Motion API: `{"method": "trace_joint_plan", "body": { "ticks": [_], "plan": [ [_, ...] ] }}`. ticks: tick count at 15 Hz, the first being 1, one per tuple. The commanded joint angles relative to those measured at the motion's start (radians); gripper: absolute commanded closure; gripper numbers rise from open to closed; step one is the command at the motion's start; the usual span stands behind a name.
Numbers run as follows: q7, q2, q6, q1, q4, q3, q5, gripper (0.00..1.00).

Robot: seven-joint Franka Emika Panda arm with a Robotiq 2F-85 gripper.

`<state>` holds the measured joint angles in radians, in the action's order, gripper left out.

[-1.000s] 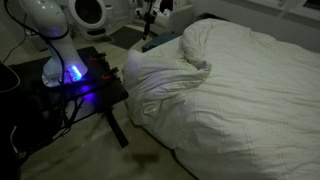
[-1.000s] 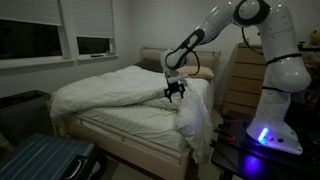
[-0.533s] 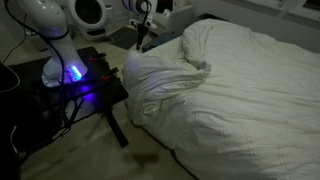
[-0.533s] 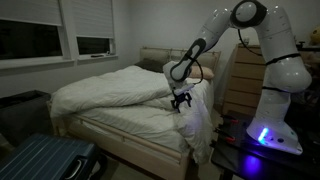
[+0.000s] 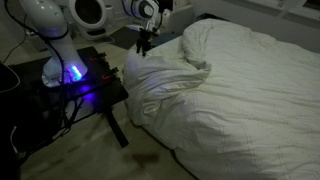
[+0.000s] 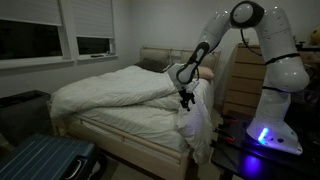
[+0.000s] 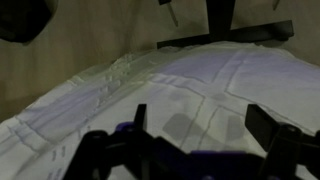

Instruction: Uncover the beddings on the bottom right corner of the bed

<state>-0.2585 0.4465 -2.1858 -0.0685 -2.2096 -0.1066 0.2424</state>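
The bed [image 5: 260, 120] is wide and mostly white; its mattress side [image 6: 120, 133] shows under the cover. The beddings [image 5: 170, 75], a puffy white duvet, lie bunched at the corner nearest the robot. In an exterior view the beddings [image 6: 110, 88] are folded back across the top, with a fold hanging over the corner [image 6: 197, 125]. My gripper [image 5: 145, 42] [image 6: 186, 100] hovers just above that corner, open, with nothing between its fingers. In the wrist view the gripper [image 7: 200, 125] looks down on wrinkled white beddings [image 7: 190, 75], with both dark fingers [image 7: 140, 118] spread wide.
A black table [image 5: 95, 90] [image 6: 240, 155] with blue lights carries the robot base beside the bed. A blue suitcase [image 6: 40, 160] lies on the floor near the bed's foot. A wooden dresser [image 6: 238, 80] stands behind the arm. Bare carpet [image 5: 90, 150] lies beside the bed.
The open gripper has moved down and toward the bed corner, from above the folded duvet to just over the hanging bunch. The beddings have not moved.
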Motion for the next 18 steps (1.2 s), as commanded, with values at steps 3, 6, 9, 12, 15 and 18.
{"method": "trace_joint_plan", "body": {
  "ticks": [3, 6, 9, 12, 15, 18],
  "plan": [
    [0.257, 0.029, 0.021, 0.034, 0.043, 0.024, 0.101, 0.00],
    [0.352, 0.054, 0.025, 0.017, 0.068, 0.050, 0.154, 0.00],
    [0.426, 0.074, 0.025, -0.002, 0.083, 0.074, 0.224, 0.00],
    [0.489, 0.086, 0.004, -0.022, 0.078, 0.089, 0.315, 0.00],
    [0.547, 0.092, -0.030, -0.029, 0.060, 0.093, 0.433, 0.00],
    [0.591, 0.097, -0.107, -0.012, 0.035, 0.090, 0.584, 0.00]
  ]
}}
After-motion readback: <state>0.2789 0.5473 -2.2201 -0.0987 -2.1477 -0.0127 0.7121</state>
